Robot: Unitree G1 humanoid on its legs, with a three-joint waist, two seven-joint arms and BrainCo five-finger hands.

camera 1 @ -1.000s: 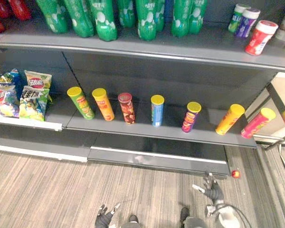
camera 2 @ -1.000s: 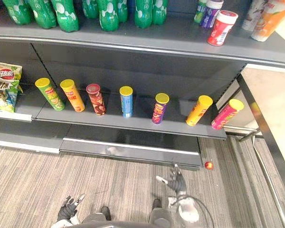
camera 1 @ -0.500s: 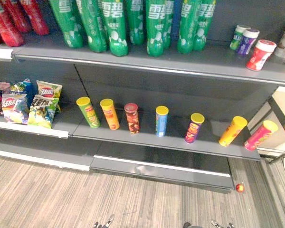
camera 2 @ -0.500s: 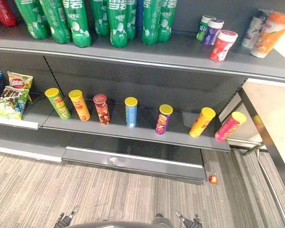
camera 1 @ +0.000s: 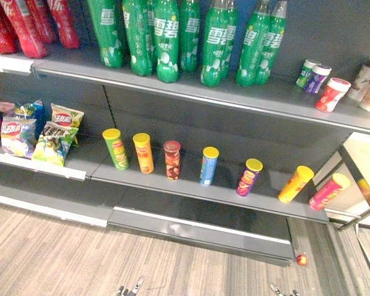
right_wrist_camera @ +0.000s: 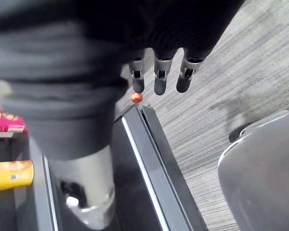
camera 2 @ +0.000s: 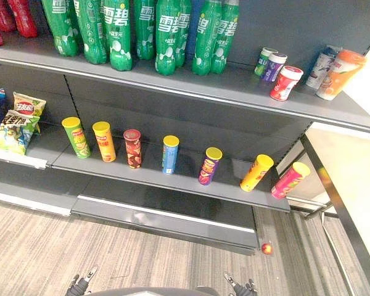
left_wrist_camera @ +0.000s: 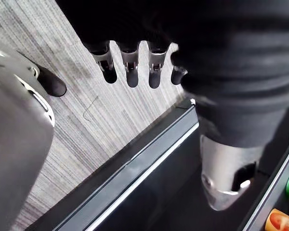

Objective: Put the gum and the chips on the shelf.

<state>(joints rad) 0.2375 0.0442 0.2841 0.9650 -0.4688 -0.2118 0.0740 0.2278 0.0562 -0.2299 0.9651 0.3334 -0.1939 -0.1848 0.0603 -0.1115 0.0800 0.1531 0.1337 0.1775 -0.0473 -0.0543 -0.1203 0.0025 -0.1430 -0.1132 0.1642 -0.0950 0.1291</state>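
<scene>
Left hand (left_wrist_camera: 131, 72), right hand (right_wrist_camera: 162, 77) — fingers straight, hanging low.

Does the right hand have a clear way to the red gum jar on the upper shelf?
Probably yes. The right hand hangs low over the floor, fingers straight, holding nothing, and the red gum jar stands on the upper shelf with nothing before it. A long lift, though.

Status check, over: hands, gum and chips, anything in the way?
Left hand and right hand low, fingers straight, empty. Chip cans on lower shelf, gum tubs on upper shelf. Small red ball on floor by shelf base.
</scene>
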